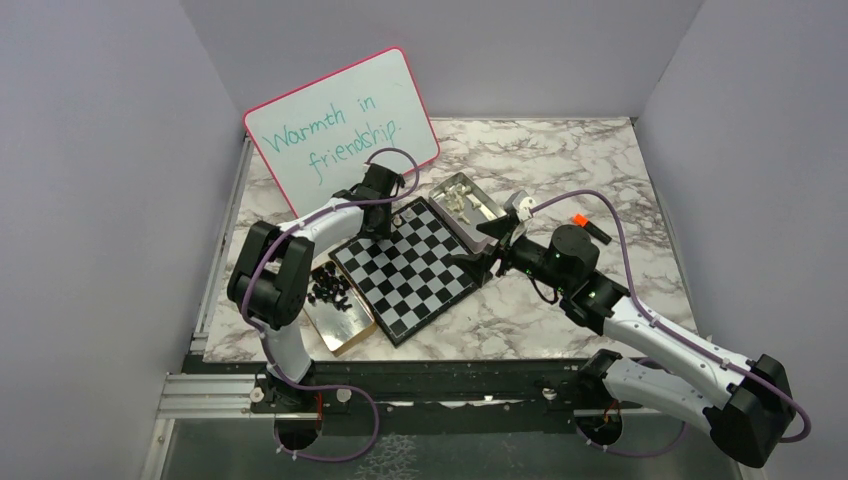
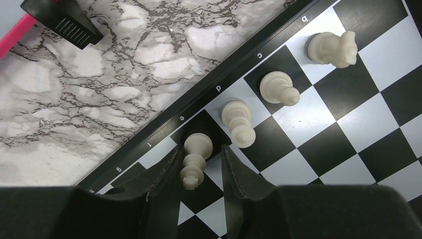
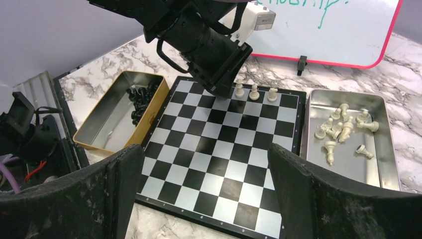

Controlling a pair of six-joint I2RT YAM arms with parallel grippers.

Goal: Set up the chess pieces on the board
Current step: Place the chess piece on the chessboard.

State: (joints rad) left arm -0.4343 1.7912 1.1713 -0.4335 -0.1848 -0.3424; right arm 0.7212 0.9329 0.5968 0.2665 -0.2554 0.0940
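Left gripper (image 2: 200, 158) hangs over the far edge of the board (image 1: 405, 270). Its 2 fingers are set narrowly apart on either side of a cross-topped cream-white piece (image 2: 195, 149). That piece stands upright on the dark square by the letter e, and a sliver of board shows between it and 1 finger, so I see no squeeze on it. Along the same edge row stand 3 more cream-white chessmen (image 2: 278, 88), on the squares lettered d, c and b, each apart from its neighbour.

Right gripper (image 3: 205, 149) hovers by the board's edge opposite that row, fingers spread wide with nothing between them.

A silver tin (image 3: 348, 164) lies just beside the board's right flank, with loose cream-white pieces (image 3: 343, 128) scattered in it. On the board's left flank a gold tin (image 3: 107, 127) holds a heap of black chessmen (image 3: 139, 99). A pink-rimmed whiteboard (image 1: 340, 125) stands beyond the board's far edge.
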